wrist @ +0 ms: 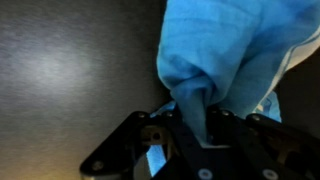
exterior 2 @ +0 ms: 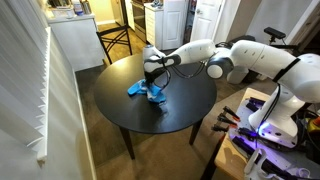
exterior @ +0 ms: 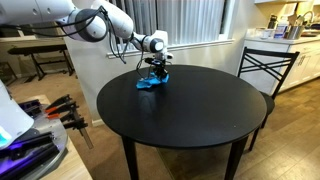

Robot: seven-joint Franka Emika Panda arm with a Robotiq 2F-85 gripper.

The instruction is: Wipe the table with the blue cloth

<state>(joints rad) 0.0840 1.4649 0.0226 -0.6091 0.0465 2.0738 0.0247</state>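
Toward one edge of the round black table (exterior: 190, 115), we see the tool (exterior: 155, 72) clamped on a bunched fold of the blue cloth (exterior: 150, 83), whose rest lies on the surface, seemingly so that dragging can wipe it.

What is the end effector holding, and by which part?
The crumpled blue fabric cloth, pinched in the end effector by one bunched-up fold.

I count one blue cloth (exterior: 148, 84), one round black worktop (exterior: 195, 115), one black chair (exterior: 266, 66), one robot arm (exterior: 100, 24) and its one hand (exterior: 156, 69) on my screens
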